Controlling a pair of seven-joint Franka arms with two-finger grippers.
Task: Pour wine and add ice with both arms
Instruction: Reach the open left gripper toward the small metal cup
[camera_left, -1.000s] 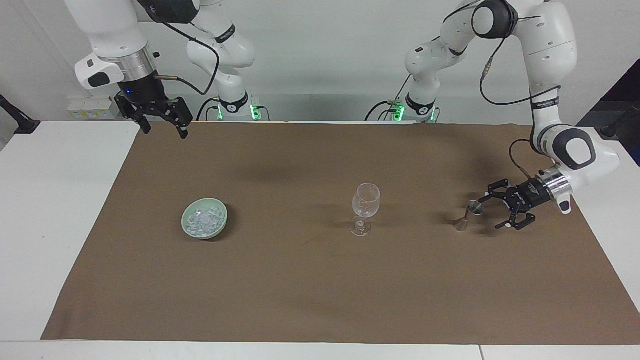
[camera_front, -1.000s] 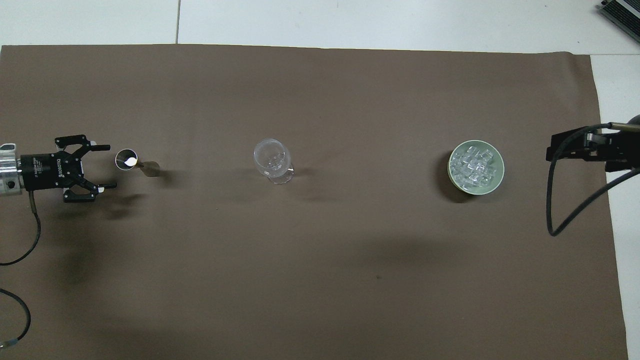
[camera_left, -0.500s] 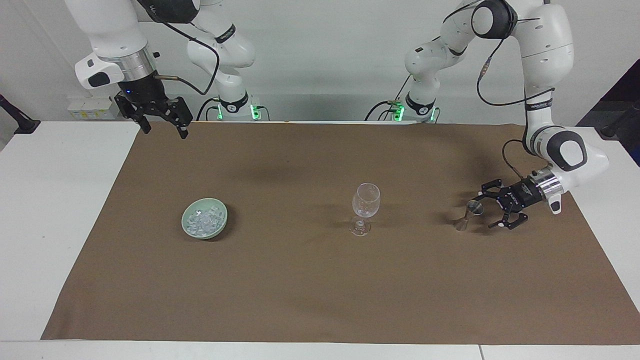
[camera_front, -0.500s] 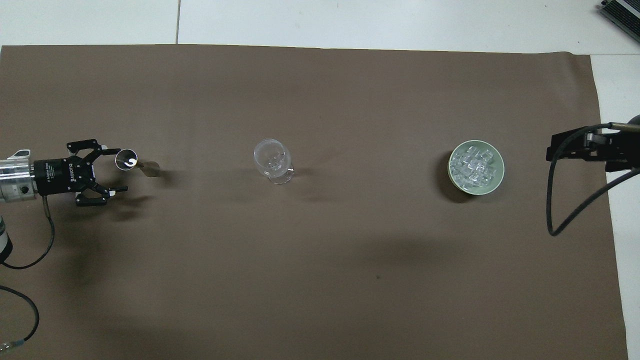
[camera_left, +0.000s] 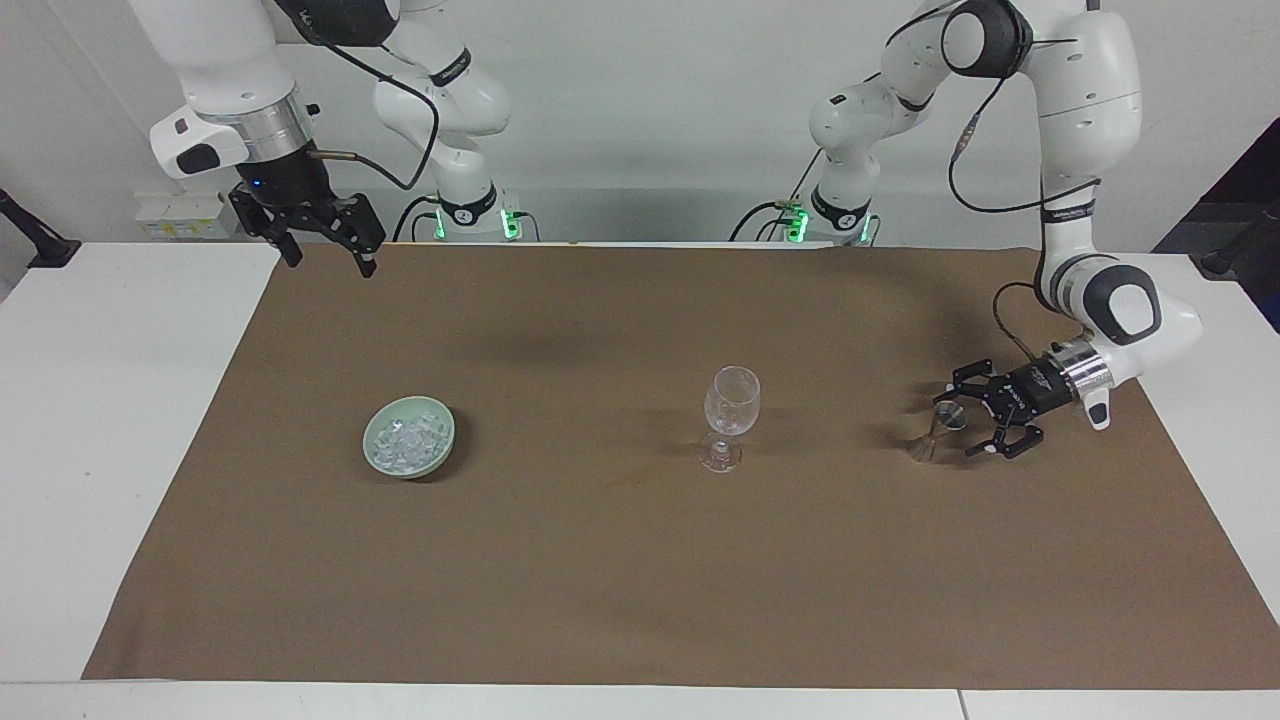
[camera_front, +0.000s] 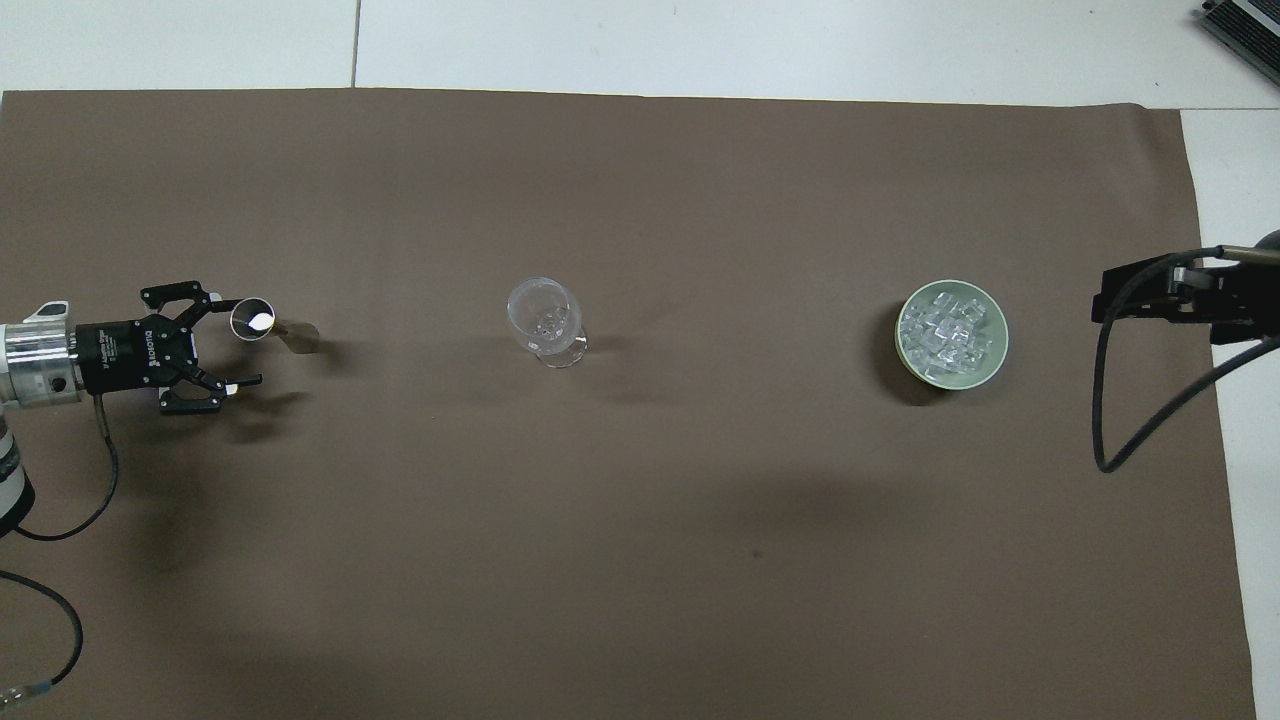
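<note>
A small metal jigger (camera_left: 938, 428) (camera_front: 254, 320) stands on the brown cloth toward the left arm's end of the table. No wine shows; its cup gives only a bright glint. My left gripper (camera_left: 962, 420) (camera_front: 234, 340) lies low and level beside it, open, its fingertips reaching the jigger without closing on it. The empty clear stemmed glass (camera_left: 732, 402) (camera_front: 545, 318) stands mid-table. Ice (camera_left: 406, 434) (camera_front: 950, 330) fills a pale green bowl (camera_left: 440, 452) (camera_front: 998, 350) toward the right arm's end. My right gripper (camera_left: 330, 264) (camera_front: 1140, 292) waits open, raised over the cloth's edge.
The brown cloth (camera_left: 640, 580) (camera_front: 640, 560) covers most of the white table (camera_left: 120, 420). A black cable (camera_front: 1110, 430) hangs from the right arm's wrist over the cloth's edge beside the bowl.
The left gripper has slid in toward the jigger and dropped lower, staying open. The right arm, glass and bowl have not moved.
</note>
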